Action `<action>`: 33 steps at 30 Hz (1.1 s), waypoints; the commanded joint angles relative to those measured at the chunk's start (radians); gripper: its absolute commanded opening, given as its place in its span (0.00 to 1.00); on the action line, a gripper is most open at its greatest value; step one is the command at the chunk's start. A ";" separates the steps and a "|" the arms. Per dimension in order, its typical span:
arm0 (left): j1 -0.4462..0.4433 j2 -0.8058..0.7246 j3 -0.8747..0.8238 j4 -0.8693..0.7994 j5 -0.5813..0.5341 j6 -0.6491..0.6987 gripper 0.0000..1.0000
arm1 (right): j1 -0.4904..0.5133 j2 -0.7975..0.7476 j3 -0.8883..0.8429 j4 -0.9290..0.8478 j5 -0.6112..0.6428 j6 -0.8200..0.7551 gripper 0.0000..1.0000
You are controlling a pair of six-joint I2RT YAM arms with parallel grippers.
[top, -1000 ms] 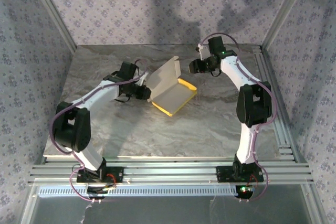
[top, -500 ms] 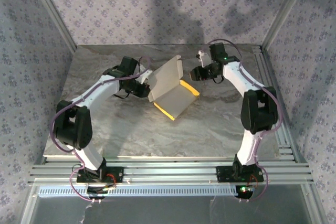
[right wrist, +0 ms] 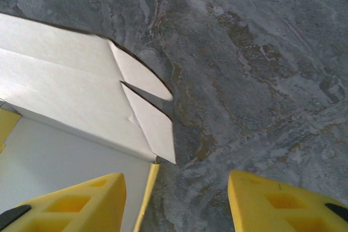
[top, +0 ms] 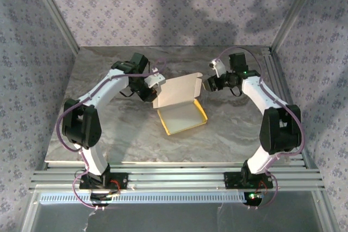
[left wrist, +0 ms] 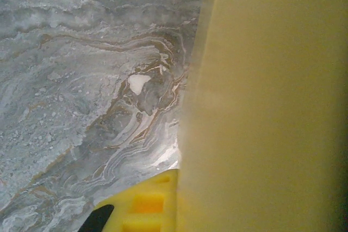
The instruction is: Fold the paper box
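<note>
Cardboard is up between the two arms. The paper box (top: 179, 107) sits mid-desk, its flat tray (top: 184, 120) lying white side up just ahead of both pincers. The left pincer (top: 156, 81) is pressed together on the left edge of the raised lid (top: 178, 87). From its wrist camera, one yellow finger (left wrist: 138, 210) shows, and the panel's yellow face rises right beside it, running up past the lens.

On the other side, the right pincer (top: 208, 83) hangs spread. Its left finger (right wrist: 70, 205) hovers over the white inside of the tray and its right finger (right wrist: 283, 202) over the bare desk (right wrist: 261, 80), so the tray's right edge lies between them and nothing is gripped. Just beyond those fingers, two small tabs (right wrist: 149, 118) jut out loose from the end of the lid.

As for progress, I'd call it roughly halfway. The tray looks formed, with a yellow rim showing along its near and right sides. But the lid leans open rather than shut — and those tabs look untucked. Still to do, by my reading, are folding the tabs in, bringing the lid down over the tray and seating the flaps.
</note>
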 commanded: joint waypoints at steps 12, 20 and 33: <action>-0.002 -0.026 -0.051 0.051 -0.025 0.057 0.00 | 0.017 0.076 -0.028 0.039 -0.071 -0.064 0.51; -0.001 -0.023 -0.060 0.067 -0.022 0.057 0.00 | 0.028 0.137 0.000 0.050 -0.119 -0.065 0.50; 0.021 -0.009 -0.057 0.123 0.011 0.005 0.00 | 0.061 0.147 -0.013 0.081 -0.141 -0.034 0.30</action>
